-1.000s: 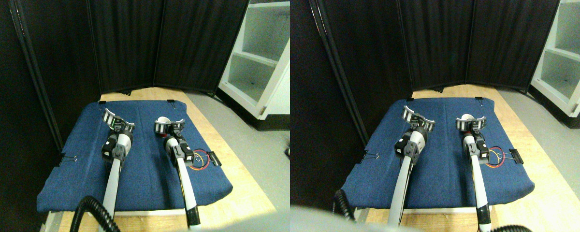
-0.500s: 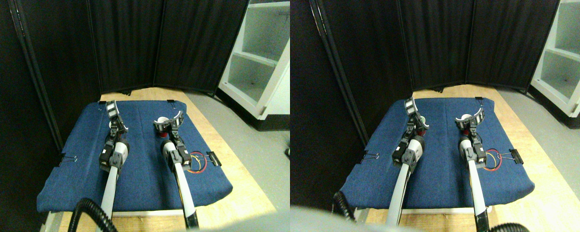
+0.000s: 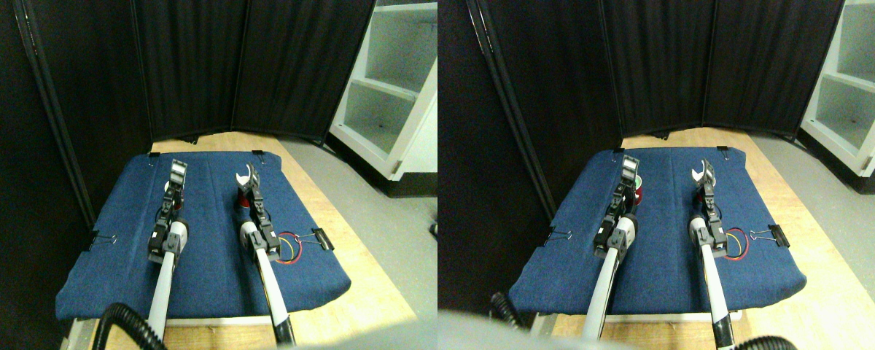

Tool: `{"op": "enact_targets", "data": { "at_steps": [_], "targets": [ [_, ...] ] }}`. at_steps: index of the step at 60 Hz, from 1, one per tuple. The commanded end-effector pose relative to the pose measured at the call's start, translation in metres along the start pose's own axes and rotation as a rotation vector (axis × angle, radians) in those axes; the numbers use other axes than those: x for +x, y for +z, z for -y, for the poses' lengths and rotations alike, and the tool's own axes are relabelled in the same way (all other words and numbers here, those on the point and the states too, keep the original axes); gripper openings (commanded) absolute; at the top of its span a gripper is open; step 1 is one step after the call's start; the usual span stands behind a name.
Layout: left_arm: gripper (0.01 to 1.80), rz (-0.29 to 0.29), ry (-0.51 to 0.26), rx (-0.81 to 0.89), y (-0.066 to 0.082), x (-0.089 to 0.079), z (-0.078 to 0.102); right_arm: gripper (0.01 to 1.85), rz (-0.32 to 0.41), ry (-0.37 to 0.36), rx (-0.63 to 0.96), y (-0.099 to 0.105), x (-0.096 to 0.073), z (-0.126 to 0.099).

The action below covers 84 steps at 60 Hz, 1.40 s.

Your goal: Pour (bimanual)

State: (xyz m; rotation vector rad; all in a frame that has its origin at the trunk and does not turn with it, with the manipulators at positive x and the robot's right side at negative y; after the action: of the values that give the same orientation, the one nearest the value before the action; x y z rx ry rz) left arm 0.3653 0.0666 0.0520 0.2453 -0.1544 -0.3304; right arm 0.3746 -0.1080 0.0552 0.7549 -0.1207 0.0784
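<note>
Stereo pair view: red cup [image 3: 243, 202] partly hidden behind right end effector [image 3: 247, 177]; grip state unclear.

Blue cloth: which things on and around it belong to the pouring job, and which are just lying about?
For the job: left gripper, right gripper, small red container beside the right gripper, blue cloth.

Lying about: coloured wire loops, binder clip, white shelf unit, black screen.

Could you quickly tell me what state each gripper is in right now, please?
Left gripper: turned edge-on over the blue cloth; open or shut cannot be told.
Right gripper: jaws look spread apart, open, holding nothing visible.
</note>
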Motion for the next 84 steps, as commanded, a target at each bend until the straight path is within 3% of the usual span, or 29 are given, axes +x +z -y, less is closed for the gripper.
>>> {"op": "enact_targets", "data": {
  "at_steps": [1,34,66,69,72,78,82,84],
  "targets": [
    [1.02,0.064,-0.023,0.041,-0.004,0.006,-0.004,0.33,0.010,0.029,-0.005,-0.001,0.004,-0.007],
    [0.97,0.107,-0.120,-0.008,-0.012,0.017,-0.005,0.33,-0.009,0.007,0.021,-0.006,0.013,-0.002],
    [0.91,0.158,-0.125,-0.061,-0.008,0.013,-0.003,0.33,-0.011,-0.006,0.030,-0.010,0.013,-0.005],
    [0.96,0.153,-0.132,-0.064,-0.009,0.012,-0.004,0.33,-0.010,0.002,0.031,-0.010,0.013,-0.005],
    [1.32,0.120,-0.104,-0.035,-0.011,0.010,-0.005,0.33,-0.010,-0.002,0.034,-0.011,0.013,-0.005],
    [1.71,0.110,-0.080,-0.033,-0.014,0.008,-0.007,0.33,-0.013,-0.019,0.032,-0.010,0.012,-0.007],
    [1.76,0.118,-0.076,-0.017,-0.014,0.008,-0.006,0.33,-0.011,-0.007,0.030,-0.010,0.011,-0.007],
    [1.69,0.154,-0.110,-0.022,-0.014,0.008,-0.006,0.33,-0.013,-0.010,0.028,-0.010,0.011,-0.007]
  ]
}}
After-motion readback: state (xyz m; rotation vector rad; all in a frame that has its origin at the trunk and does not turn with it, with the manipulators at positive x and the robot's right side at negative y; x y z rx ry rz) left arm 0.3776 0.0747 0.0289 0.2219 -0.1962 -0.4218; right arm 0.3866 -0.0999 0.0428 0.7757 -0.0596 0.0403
